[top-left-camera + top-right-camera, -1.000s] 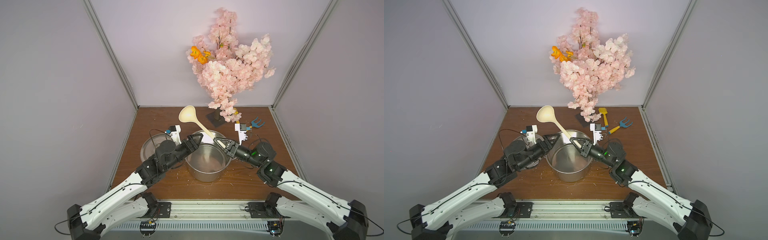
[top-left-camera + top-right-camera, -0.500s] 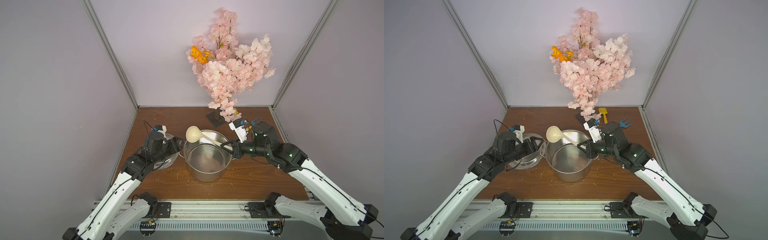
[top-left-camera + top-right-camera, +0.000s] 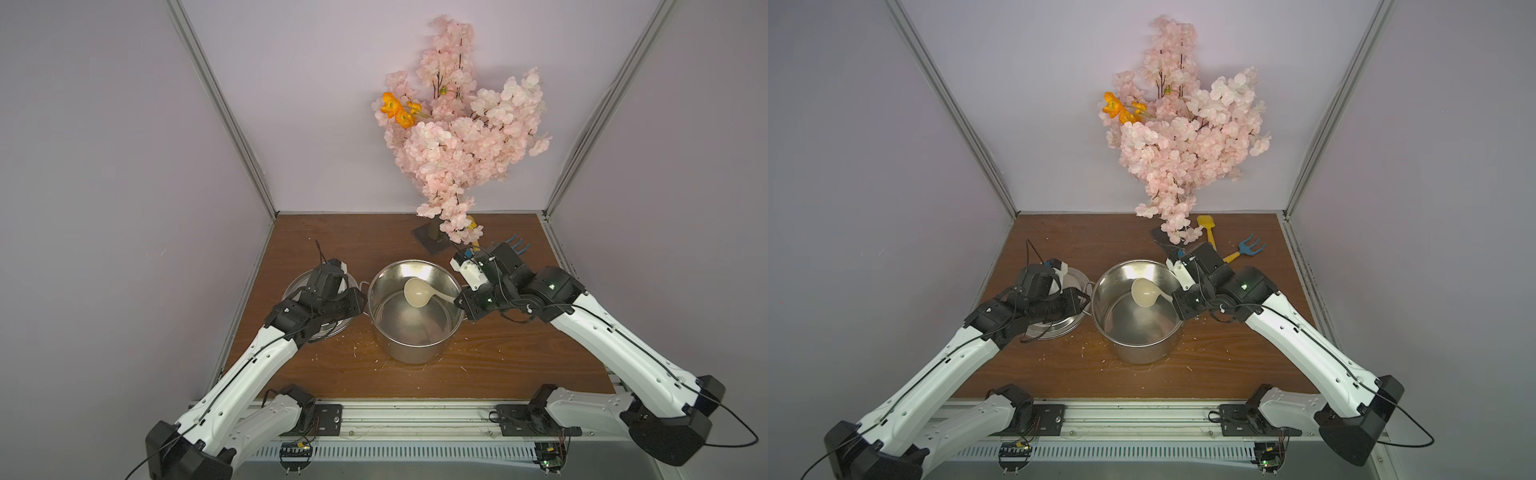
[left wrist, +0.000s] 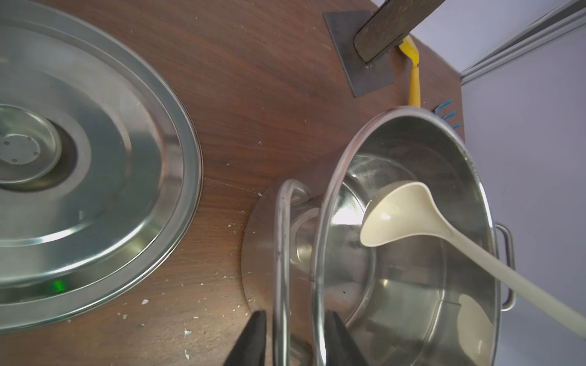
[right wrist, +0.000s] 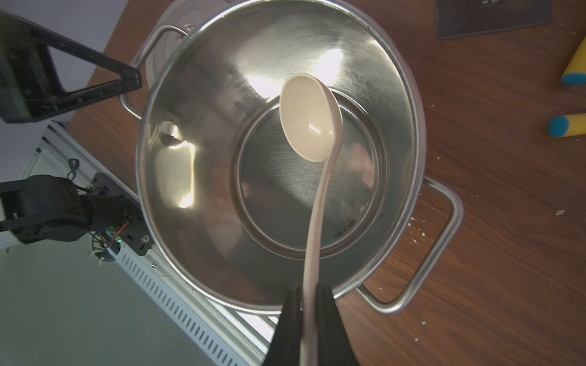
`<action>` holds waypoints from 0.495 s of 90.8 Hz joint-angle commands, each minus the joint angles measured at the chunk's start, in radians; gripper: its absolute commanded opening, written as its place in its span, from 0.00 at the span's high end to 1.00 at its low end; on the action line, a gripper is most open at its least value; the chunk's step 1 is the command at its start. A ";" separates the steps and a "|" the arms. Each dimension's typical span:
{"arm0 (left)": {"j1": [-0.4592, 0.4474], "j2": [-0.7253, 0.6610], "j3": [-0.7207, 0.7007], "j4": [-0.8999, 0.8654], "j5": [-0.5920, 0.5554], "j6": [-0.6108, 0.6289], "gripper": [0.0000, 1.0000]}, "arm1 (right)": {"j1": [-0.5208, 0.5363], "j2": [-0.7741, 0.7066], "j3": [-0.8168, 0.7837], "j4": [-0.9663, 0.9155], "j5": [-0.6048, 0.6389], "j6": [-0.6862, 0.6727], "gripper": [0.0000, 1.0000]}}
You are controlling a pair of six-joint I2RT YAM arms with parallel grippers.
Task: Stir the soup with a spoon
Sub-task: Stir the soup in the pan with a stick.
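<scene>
Steel is what catches the eye: a big shiny steel stockpot with two loop handles [image 3: 413,353] stands mid-worktop [image 3: 519,365], with its flat round steel lid [image 4: 111,190] laid off beside it on the left. The right jaws are pinched tight on the slim handle of the cream-beige plastic ladle-like spoon [image 5: 312,117]. That handle slants in over the rim, so the round bowl hangs hollow-side up inside the pot, toward its far wall and apparently clear of the bottom. The left jaws straddle the pot's near loop handle [image 4: 282,247] and the rim beside it, drawn in close; whether they truly clamp it I cannot tell. No soup shows, only bare gleaming metal. As I judge it, uncovering the pot, picking up the spoon and bringing it inside are done; lowering the bowl and sweeping it round, with the pot steadied, is all yet to come
</scene>
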 commanded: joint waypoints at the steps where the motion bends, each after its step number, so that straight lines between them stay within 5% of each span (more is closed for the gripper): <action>1: 0.013 0.003 -0.006 -0.006 -0.002 0.019 0.79 | 0.016 0.033 0.040 0.018 0.049 -0.017 1.00; 25: 0.013 0.019 -0.018 0.005 -0.015 0.022 0.98 | 0.152 0.161 0.082 0.094 0.063 0.005 1.00; 45: 0.013 0.019 -0.027 0.003 -0.033 0.023 1.00 | 0.266 0.174 0.046 0.016 0.101 -0.005 1.00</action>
